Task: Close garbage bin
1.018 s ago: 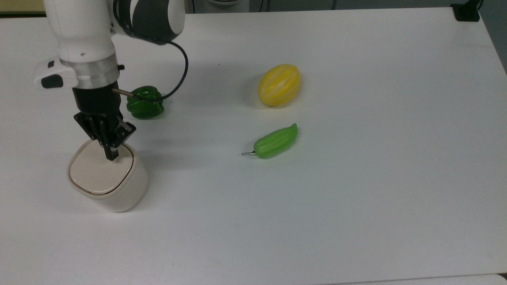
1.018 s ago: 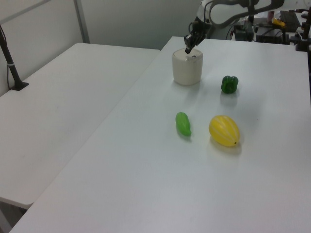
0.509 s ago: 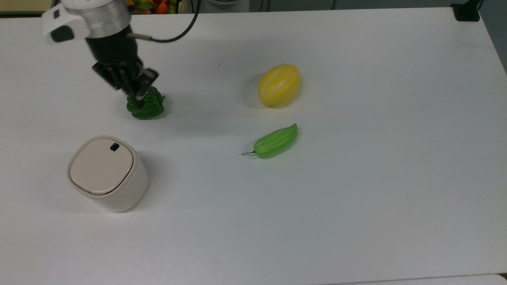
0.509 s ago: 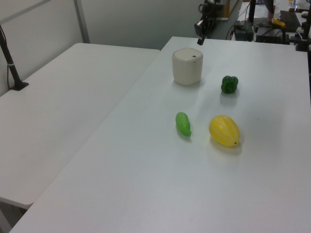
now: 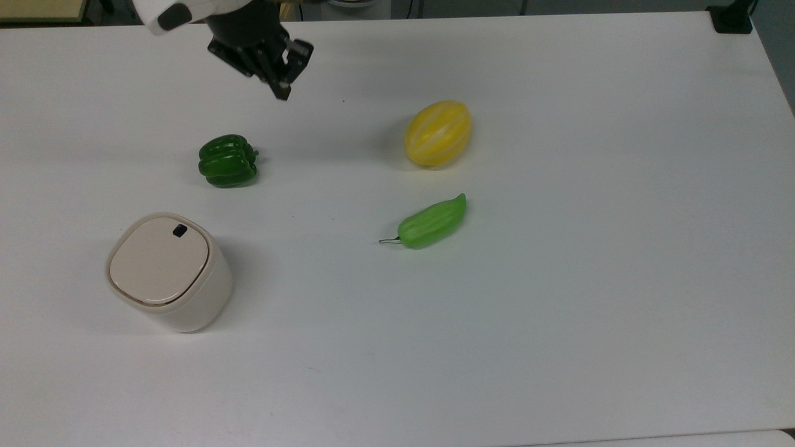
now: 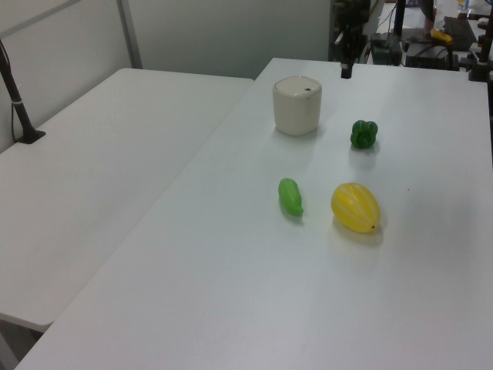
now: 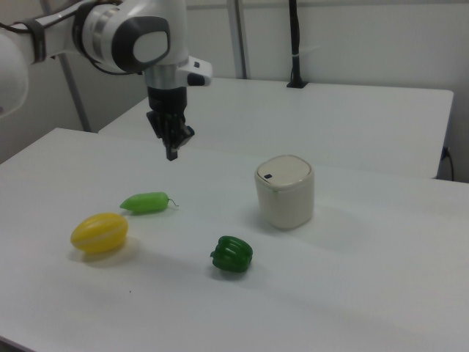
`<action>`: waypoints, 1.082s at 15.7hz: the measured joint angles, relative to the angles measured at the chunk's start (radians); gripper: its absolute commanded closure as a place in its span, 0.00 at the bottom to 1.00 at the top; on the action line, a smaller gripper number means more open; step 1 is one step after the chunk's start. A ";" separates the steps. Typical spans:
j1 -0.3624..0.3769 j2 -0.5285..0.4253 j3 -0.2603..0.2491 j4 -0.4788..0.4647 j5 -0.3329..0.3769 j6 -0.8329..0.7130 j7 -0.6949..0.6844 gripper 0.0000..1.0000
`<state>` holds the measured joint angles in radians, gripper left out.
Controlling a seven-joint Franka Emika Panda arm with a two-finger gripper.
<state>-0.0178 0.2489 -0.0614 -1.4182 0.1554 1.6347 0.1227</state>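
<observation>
The garbage bin (image 5: pixel 171 278) (image 6: pixel 297 105) (image 7: pixel 284 191) is a cream rounded-square tub at the top view's lower left. Its flat lid (image 5: pixel 159 259) lies down flush on the rim, with a small black tab (image 5: pixel 179 231) near one corner. My gripper (image 5: pixel 282 92) (image 6: pixel 346 73) (image 7: pixel 172 154) hangs in the air far from the bin, near the top view's upper edge, beyond the green pepper. Its black fingers are shut together with nothing between them.
A dark green bell pepper (image 5: pixel 227 161) (image 7: pixel 232 254) lies between gripper and bin. A yellow melon (image 5: pixel 438 133) (image 7: pixel 99 232) and a light green chilli (image 5: pixel 432 221) (image 7: pixel 146 202) lie mid-table. A second white table (image 6: pixel 100 162) adjoins.
My gripper lifted off the bin's lid and travelled up and rightward in the top view, past the green pepper. The lid stays down.
</observation>
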 measured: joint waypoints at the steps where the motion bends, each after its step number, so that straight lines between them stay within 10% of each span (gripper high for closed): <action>1: 0.001 -0.022 0.000 -0.019 0.000 -0.016 -0.013 0.97; 5: 0.005 -0.140 0.000 -0.136 0.000 -0.031 -0.060 0.74; 8: 0.006 -0.193 0.000 -0.187 0.000 -0.041 -0.065 0.02; 17: -0.004 -0.199 -0.008 -0.187 0.000 -0.051 -0.082 0.00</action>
<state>-0.0223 0.0501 -0.0696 -1.6056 0.1554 1.5838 0.0410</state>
